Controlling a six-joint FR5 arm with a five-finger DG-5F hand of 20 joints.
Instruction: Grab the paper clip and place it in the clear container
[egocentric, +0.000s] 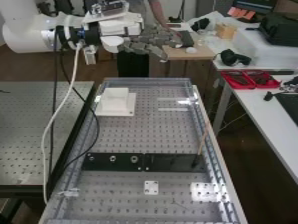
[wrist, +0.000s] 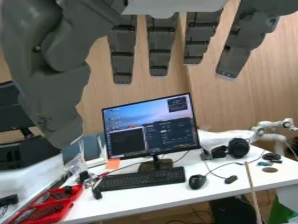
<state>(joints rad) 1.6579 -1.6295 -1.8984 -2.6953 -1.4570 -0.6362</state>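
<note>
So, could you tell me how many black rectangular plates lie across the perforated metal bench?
2: in the high view, the left plate, bearing round metal fittings, and the right plate beside it.

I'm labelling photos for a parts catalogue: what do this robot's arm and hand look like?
The arm is white and rounded, with black wrapping near the wrist; a white cable and thin black cables hang from it. The hand is dark grey, with blocky fingers crossed by darker bands, on a white mount.
</note>
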